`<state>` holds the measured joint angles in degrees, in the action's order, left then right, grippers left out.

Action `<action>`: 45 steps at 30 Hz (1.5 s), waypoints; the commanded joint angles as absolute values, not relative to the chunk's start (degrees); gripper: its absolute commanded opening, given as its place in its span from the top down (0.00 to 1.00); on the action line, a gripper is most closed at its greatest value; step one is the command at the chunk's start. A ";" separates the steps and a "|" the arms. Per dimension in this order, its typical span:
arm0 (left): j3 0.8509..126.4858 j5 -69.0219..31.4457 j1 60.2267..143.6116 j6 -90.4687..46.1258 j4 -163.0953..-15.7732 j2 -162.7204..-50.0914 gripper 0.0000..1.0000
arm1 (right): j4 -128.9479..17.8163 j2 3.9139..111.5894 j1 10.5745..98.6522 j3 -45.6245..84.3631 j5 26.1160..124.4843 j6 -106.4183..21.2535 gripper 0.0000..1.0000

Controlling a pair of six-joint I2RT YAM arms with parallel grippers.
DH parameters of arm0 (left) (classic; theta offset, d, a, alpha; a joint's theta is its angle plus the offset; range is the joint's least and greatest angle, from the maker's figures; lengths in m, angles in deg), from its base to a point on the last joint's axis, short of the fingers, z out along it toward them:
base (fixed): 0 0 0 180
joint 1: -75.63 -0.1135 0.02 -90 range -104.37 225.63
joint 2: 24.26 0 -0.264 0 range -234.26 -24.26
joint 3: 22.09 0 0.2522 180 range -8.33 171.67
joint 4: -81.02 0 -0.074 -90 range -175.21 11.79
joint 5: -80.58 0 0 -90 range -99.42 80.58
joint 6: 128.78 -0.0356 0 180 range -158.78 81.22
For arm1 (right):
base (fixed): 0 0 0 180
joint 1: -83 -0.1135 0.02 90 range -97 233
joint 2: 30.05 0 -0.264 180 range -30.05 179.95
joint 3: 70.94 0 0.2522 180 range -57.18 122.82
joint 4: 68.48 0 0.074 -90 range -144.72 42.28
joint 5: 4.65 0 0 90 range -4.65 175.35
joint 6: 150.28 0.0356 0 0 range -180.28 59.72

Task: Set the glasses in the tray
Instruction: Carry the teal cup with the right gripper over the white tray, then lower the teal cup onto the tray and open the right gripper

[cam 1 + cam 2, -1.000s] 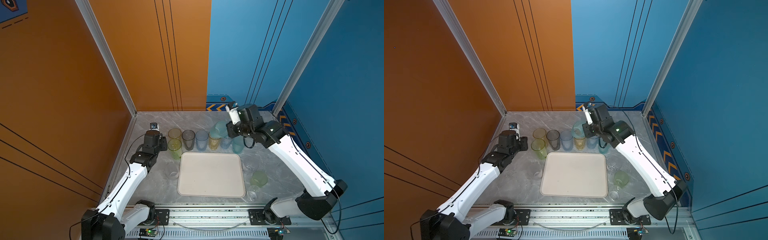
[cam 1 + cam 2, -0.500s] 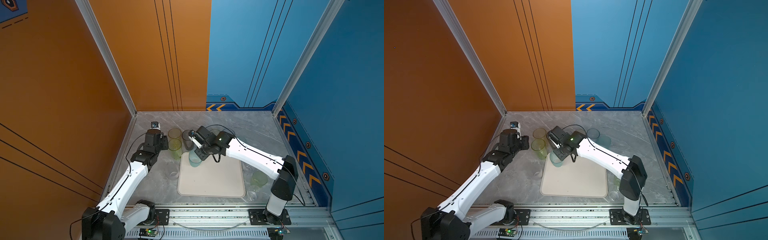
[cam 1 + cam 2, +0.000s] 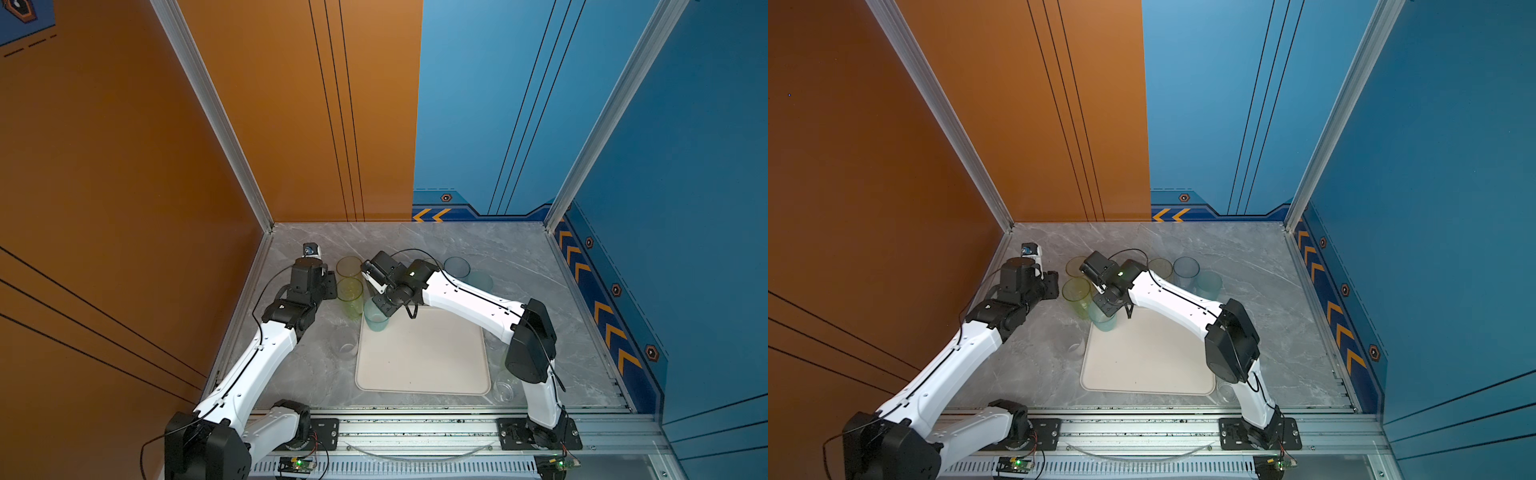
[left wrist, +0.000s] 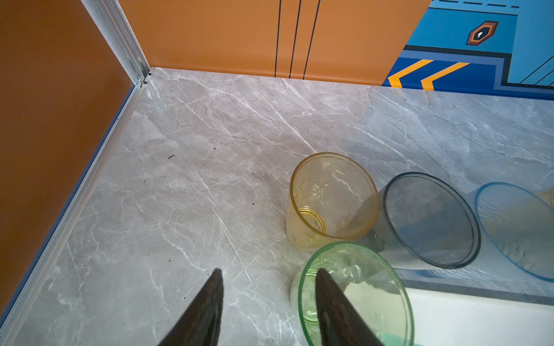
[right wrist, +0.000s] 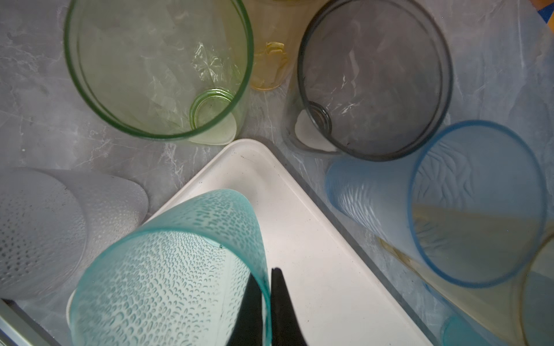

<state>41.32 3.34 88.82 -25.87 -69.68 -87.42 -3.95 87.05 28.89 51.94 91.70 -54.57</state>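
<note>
Now | right jaws pinch teal glass [image 5: 168, 269] rim at tray [image 5: 314, 239] corner | left jaws spread

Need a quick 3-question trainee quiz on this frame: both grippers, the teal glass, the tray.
1. How does the right gripper hold the frosted teal translucent tumbler?
A. By the rim wall, one finger inside and one outside
B. Around the whole body from outside
C. By the base
2. True or false: the left gripper is shut.
3. In a top view, at which corner of the large cream-white rectangular tray is that tumbler?

Key: 1 A. 2 False: its fingers stand apart. 3 The far left corner.
</note>
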 commanded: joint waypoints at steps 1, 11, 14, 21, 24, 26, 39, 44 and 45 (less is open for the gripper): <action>43.33 2.16 88.98 -27.04 -68.43 -87.81 0.49 | -4.17 88.36 29.69 54.25 93.53 -55.41 1.00; 43.13 2.01 88.51 -27.26 -68.21 -87.97 0.49 | -4.06 92.92 31.20 57.23 91.99 -55.64 1.00; 43.13 2.01 88.38 -27.35 -68.08 -87.96 0.49 | -4.02 93.74 31.71 57.84 91.52 -55.61 1.00; 42.93 1.84 88.07 -27.52 -67.99 -88.05 0.49 | -3.85 95.28 32.03 59.00 90.30 -55.45 1.00; 42.95 1.73 87.91 -27.53 -67.93 -88.08 0.48 | -3.41 95.72 32.20 59.44 90.19 -55.44 1.00; 42.91 1.66 87.84 -27.48 -67.90 -88.07 0.49 | -3.16 95.77 32.28 59.54 89.96 -55.46 0.99; 42.79 1.38 87.76 -27.35 -67.90 -87.89 0.49 | -2.38 95.72 32.39 59.54 89.57 -55.27 0.81; 42.75 1.39 87.76 -27.30 -67.73 -87.65 0.48 | -2.26 95.44 32.42 59.54 89.61 -55.25 0.79; 42.75 1.38 87.75 -27.34 -67.72 -87.63 0.49 | -2.25 95.28 32.45 59.54 89.60 -55.20 0.79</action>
